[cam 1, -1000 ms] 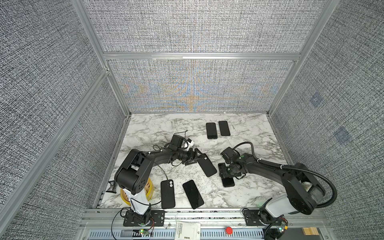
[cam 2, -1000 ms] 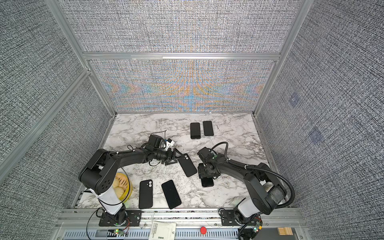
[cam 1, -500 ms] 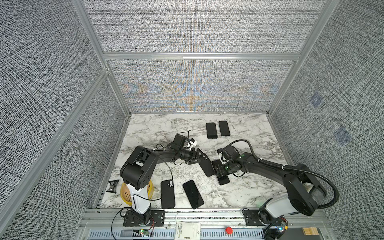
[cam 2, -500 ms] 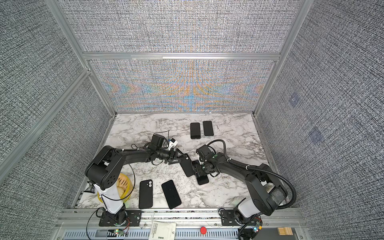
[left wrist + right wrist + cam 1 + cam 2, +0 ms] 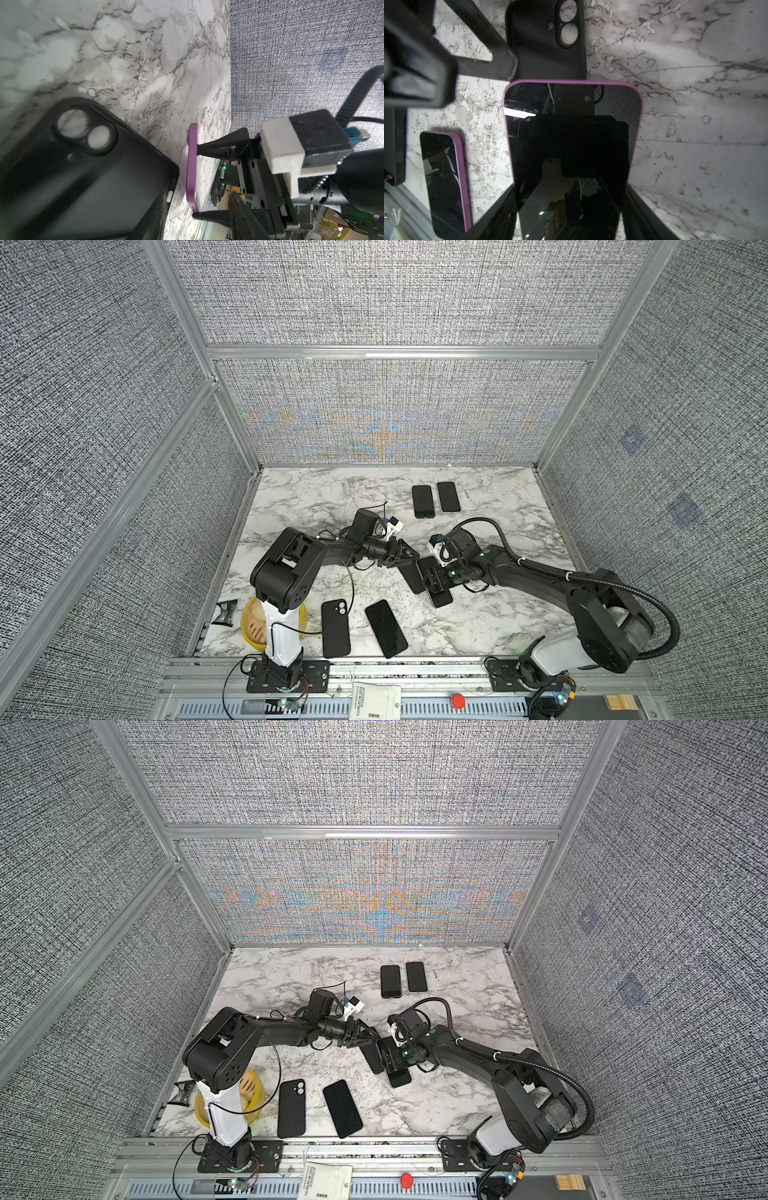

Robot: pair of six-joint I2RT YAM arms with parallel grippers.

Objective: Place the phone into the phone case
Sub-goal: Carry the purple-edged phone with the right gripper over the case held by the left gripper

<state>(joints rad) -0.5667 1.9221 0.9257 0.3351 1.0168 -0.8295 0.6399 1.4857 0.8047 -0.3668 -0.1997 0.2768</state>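
At the scene's middle, the right gripper point(image 5: 195, 182) is clamping the purple phone point(image 5: 571, 145) by its edges, just right of the empty black phone case point(image 5: 83, 176). The left gripper point(image 5: 405, 561) is reaching at the case, its grip impossible to tell.

Legible text is limited to one item. A white tag point(image 5: 376, 700) on the front frame, seen in both top views, carries several lines of black capitals. The top line appears to read AUTHENTIC; the lines below it are too small to read. In the left wrist view, a vertical printed code point(image 5: 220, 166) near a green light is too blurred to read. The phone point(image 5: 571, 145) and phone case point(image 5: 542, 41) show no readable brand
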